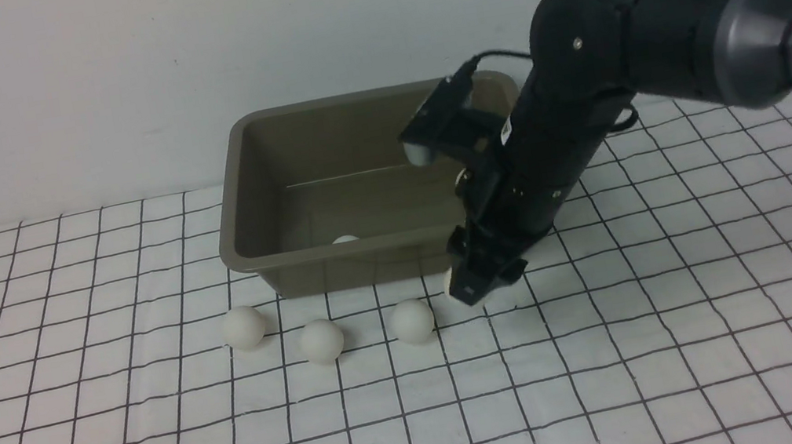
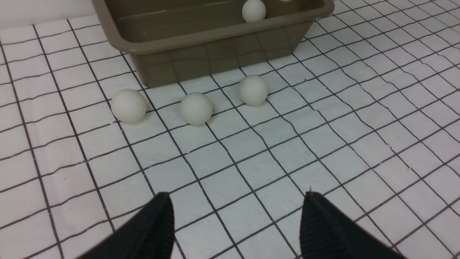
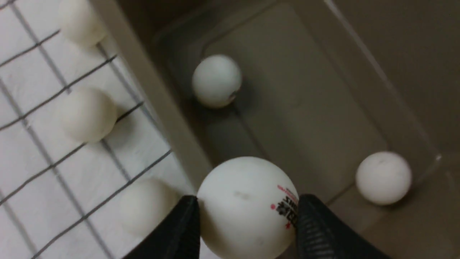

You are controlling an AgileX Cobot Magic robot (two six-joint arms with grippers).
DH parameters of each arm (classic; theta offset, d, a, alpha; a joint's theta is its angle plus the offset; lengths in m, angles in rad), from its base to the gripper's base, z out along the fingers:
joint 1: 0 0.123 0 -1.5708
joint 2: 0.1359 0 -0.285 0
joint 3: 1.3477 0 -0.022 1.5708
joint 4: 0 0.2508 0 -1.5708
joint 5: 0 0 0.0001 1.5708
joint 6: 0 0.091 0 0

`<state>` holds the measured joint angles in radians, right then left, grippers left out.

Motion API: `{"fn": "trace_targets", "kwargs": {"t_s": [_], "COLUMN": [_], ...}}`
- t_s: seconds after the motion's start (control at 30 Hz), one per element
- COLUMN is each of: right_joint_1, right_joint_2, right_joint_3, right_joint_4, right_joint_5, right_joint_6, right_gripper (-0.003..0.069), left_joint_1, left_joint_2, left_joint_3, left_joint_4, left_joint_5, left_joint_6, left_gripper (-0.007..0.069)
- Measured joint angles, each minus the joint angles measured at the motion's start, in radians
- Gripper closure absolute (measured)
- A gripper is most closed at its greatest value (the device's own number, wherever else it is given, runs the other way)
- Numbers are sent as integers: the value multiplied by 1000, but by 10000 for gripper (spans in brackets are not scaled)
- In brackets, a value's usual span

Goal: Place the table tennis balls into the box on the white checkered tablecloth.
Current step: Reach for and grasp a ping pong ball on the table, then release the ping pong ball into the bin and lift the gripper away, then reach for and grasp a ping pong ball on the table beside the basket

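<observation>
You had the white checkered tablecloth (image 1: 700, 333) spread over the whole work surface, its thin black grid slightly wrinkled, and its far edge met a plain pale wall (image 1: 103, 78). The box (image 1: 235, 208) stood near the middle of that far edge. Two table tennis balls lay on its floor, one (image 3: 216, 81) against the near wall and the other (image 3: 383, 178) further along. Three more balls sat in a row on the cloth just in front of the box's near wall: (image 1: 244, 327), (image 1: 322, 341) and (image 1: 412, 321), each apart from the next.

Your right gripper (image 3: 248, 199) was up in the air above the right part of the box's near wall, its fingers clamped on a sixth ball (image 3: 244, 223) with a red-and-dark logo. Your left gripper (image 2: 237, 196) hung over the cloth's near left corner, fingers spread with nothing between them
</observation>
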<state>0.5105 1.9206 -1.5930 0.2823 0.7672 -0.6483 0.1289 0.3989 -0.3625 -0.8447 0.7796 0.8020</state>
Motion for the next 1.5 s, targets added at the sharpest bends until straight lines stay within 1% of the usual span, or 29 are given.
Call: {"fn": "trace_targets", "kwargs": {"t_s": [0.1, 0.17, 0.3, 0.4, 0.53, 0.57, 0.6, 0.73, 0.8, 0.93, 1.2, 1.3, 1.37, 1.43, 1.5], "right_joint_1": [-17, -49, -100, -128, -137, -137, -137, -137, -137, -150, -252, -299, -321, -333, -334], "right_joint_2": [18, 57, 122, 149, 153, 153, 153, 153, 151, 121, -80, -158, -190, -209, -217], "right_joint_3": [-9, -38, -90, -109, -113, -114, -114, -114, -114, -114, -114, -114, -114, -114, -98], "right_joint_4": [16, 62, 139, 198, 306, 353, 393, 475, 475, 461, 449, 441, 437, 430, 428], "right_joint_5": [-83, -131, -153, -150, -147, -148, -148, -158, -158, -126, 26, 126, 199, 287, 336], "right_joint_6": [1, 3, -2, -46, -157, -206, -240, -338, -354, -340, -298, -252, -247, -243, -237], "right_gripper": [340, 340, 340, 340, 340, 332, 309, 182, 158, 151, 151, 150, 150, 150, 150], "left_joint_1": [0, 0, 0, 0, 0, 0, 0, 0, 0, 0, 0, 0, 0, 0, 0], "left_joint_2": [0, 0, 0, 0, 0, 0, 0, 0, 0, 0, 0, 0, 0, 0, 0], "left_joint_3": [0, 0, 0, 0, 0, 0, 0, 0, 0, 0, 0, 0, 0, 0, 0], "left_joint_4": [0, 0, 0, 0, 0, 0, 0, 0, 0, 0, 0, 0, 0, 0, 0], "left_joint_5": [0, 0, 1, 1, 1, 1, 1, 1, 1, 1, 1, 1, 1, 1, 0], "left_joint_6": [0, 0, 0, 0, 0, 0, 0, 0, 0, 0, 0, 0, 0, 0, 0], "left_gripper": [195, 195, 195, 195, 195, 195, 195, 195, 195, 195, 195, 195, 195, 195, 195]}}
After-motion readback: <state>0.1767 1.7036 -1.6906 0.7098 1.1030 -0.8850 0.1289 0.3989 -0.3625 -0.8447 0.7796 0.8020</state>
